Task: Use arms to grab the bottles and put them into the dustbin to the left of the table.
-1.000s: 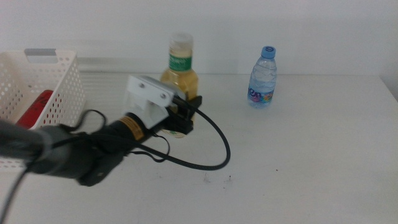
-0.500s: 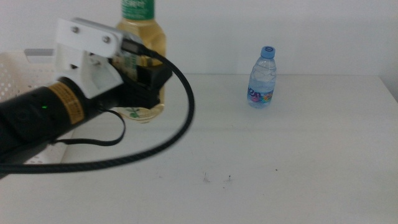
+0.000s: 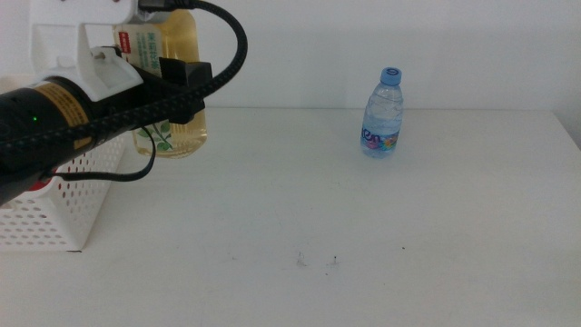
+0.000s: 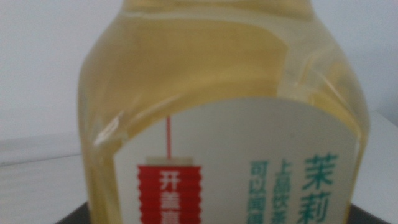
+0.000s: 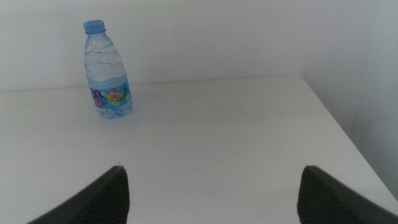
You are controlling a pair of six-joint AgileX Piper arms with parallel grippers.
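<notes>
My left gripper (image 3: 174,86) is shut on the yellow tea bottle (image 3: 175,127) and holds it in the air at the upper left, beside the near corner of the white dustbin (image 3: 56,211). In the left wrist view the tea bottle (image 4: 224,118) fills the picture, its label facing the camera. A sliver of the red can (image 3: 38,185) shows inside the dustbin under the arm. The clear water bottle (image 3: 382,113) with a blue cap stands upright at the back right of the table (image 3: 363,236). In the right wrist view the right gripper (image 5: 217,199) is open, well short of the water bottle (image 5: 107,71).
The left arm's black cable (image 3: 238,50) loops to the right of the tea bottle. The table's right edge (image 5: 348,143) runs close to the right gripper. A few dark specks (image 3: 316,262) mark the front of the tabletop.
The left arm has lifted the tea bottle off the table and carried it up and to the left, toward the dustbin. The water bottle has not moved.
</notes>
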